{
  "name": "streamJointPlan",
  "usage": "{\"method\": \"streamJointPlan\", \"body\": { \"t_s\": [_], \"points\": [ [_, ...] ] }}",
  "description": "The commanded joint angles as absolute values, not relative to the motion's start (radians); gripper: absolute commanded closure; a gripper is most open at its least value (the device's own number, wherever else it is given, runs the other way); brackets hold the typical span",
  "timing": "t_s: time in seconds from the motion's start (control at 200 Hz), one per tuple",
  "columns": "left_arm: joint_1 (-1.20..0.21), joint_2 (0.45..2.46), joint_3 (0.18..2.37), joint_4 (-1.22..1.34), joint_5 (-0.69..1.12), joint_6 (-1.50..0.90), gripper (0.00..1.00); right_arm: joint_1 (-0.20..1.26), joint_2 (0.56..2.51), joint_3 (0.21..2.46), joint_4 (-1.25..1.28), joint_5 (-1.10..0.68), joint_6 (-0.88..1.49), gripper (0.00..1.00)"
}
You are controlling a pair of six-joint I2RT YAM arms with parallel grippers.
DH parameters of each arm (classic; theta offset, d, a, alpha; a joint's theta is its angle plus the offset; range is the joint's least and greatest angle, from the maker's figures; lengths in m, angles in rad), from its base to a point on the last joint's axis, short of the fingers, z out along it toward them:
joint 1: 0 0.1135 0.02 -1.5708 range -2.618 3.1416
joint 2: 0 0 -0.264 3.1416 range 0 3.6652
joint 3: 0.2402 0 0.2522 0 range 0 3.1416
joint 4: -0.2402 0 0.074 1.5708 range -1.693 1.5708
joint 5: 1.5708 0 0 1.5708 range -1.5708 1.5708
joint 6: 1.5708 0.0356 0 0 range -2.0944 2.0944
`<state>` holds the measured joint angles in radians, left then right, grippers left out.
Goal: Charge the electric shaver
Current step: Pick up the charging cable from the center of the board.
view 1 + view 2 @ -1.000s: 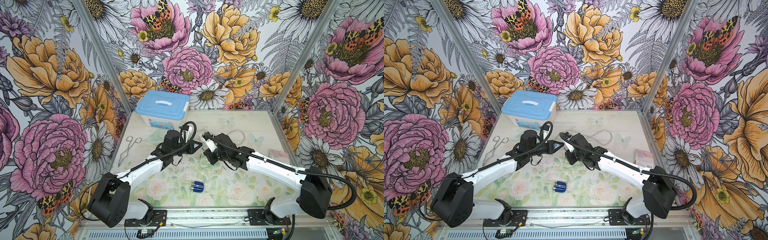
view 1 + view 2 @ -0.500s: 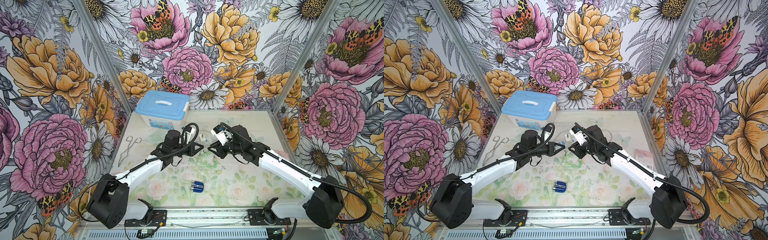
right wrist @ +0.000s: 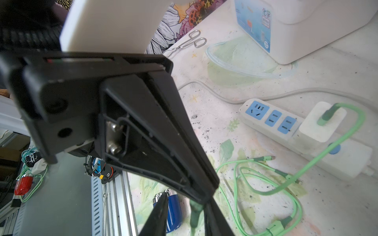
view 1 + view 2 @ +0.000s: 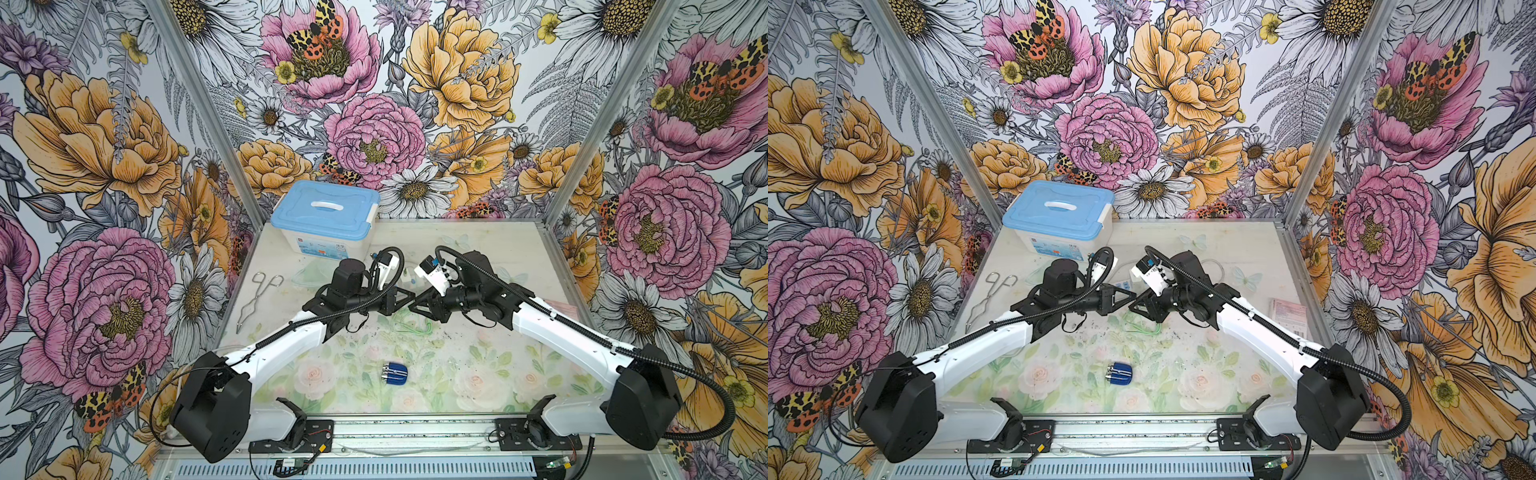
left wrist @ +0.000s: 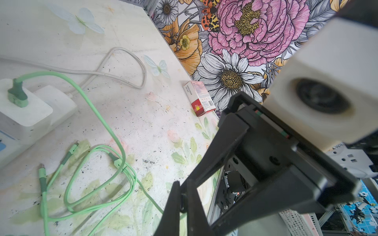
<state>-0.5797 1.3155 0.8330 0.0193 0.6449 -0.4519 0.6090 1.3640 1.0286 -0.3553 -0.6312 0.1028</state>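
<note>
The electric shaver (image 4: 395,374) (image 4: 1119,374), dark blue with a silver head, lies alone on the table near the front edge; it also shows in the right wrist view (image 3: 173,212). Above the table's middle the two grippers meet tip to tip. My left gripper (image 4: 411,296) (image 4: 1133,296) (image 5: 184,196) is shut on the plug end of the green cable (image 3: 195,212), which hangs from its tip. My right gripper (image 4: 411,309) (image 4: 1133,309) (image 3: 187,198) stands open around that plug, its fingers (image 3: 161,214) apart from it on one side.
The green cable (image 5: 98,163) coils on the table and runs to a white adapter (image 3: 321,124) in the power strip (image 3: 272,122). A blue-lidded box (image 4: 326,216) stands at the back left, metal tongs (image 4: 259,299) at the left, a small red-and-white carton (image 5: 199,98) at the right.
My right gripper has turned to face the left gripper's tip. The left gripper has edged slightly right. The shaver has not moved.
</note>
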Motion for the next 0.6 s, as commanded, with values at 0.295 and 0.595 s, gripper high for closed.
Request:
{"method": "streamJointPlan", "body": {
  "t_s": [0.295, 0.595],
  "points": [
    [-0.588, 1.301, 0.856, 0.038, 0.676, -0.431, 1.0, 0.604, 1.345, 1.045, -0.329, -0.637, 0.097, 0.93],
    [-0.564, 1.276, 0.844, 0.022, 0.629, -0.444, 0.29, 0.601, 1.338, 1.031, -0.311, -0.619, 0.116, 1.0]
  ]
}}
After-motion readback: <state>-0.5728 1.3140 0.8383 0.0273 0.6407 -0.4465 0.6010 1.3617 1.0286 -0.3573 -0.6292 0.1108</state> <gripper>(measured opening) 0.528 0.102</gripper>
